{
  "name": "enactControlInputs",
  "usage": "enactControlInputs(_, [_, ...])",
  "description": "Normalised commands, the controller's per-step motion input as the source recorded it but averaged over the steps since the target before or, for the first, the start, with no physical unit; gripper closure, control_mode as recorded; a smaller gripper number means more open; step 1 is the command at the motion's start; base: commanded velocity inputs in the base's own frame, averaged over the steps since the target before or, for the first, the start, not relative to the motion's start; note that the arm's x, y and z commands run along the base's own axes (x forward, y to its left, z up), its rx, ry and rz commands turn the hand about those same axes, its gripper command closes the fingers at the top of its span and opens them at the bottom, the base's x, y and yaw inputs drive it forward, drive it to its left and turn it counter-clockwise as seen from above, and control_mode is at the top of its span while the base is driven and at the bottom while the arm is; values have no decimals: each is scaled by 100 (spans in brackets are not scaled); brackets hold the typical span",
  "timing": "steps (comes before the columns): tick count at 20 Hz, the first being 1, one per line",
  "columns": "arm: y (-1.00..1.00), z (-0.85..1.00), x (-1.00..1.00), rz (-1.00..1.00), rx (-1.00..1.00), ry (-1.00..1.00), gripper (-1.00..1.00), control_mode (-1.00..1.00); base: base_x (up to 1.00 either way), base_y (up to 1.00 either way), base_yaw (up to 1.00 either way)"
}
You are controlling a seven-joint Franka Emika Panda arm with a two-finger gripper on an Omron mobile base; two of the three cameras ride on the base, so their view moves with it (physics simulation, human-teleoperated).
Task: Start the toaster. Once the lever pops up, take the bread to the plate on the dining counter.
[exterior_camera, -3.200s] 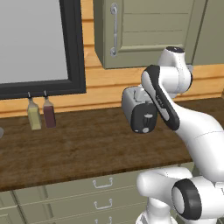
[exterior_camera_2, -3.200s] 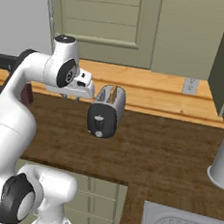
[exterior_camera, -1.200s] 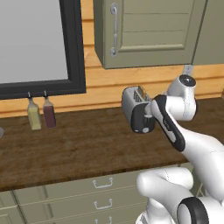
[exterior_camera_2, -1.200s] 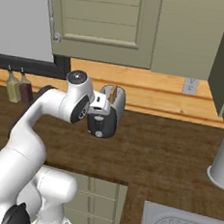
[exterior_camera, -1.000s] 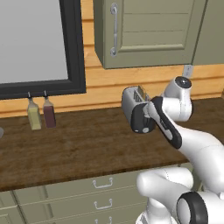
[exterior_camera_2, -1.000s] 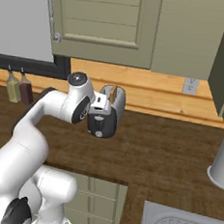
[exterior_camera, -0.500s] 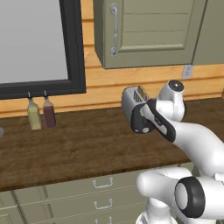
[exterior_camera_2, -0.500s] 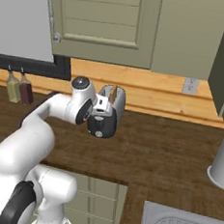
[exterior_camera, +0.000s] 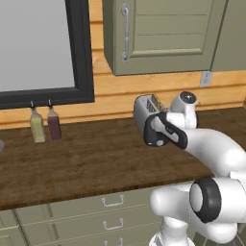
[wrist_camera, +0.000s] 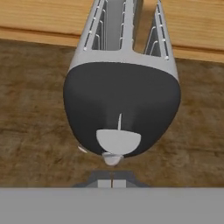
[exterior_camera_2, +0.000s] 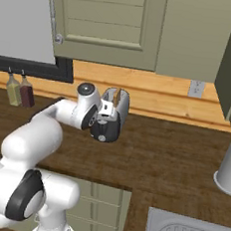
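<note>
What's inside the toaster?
A slice of bread stands in one slot of the toaster, with its tan top edge poking out. The rest of the slice is hidden down in the slot. The other slot looks empty.

I can't read any writing, label, brand, number or sign from here. The toaster [wrist_camera: 121, 87] has a plain black end panel with no marking I can make out, and the two bottles [exterior_camera: 45, 126] by the wall are too small for me to tell whether they carry labels.
</note>
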Motion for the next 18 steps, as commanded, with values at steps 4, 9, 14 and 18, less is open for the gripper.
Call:
enactControlInputs(4, [0, -17, 26, 0, 0, 0, 100, -100, 0, 0, 0])
enactControlInputs(9, [0, -12, 24, 0, 0, 0, 100, -100, 0, 0, 0])
enactControlInputs(14, [0, -2, 24, 0, 0, 0, 100, -100, 0, 0, 0])
enactControlInputs(18, [-4, -14, 13, -1, 0, 0, 100, -100, 0, 0, 0])
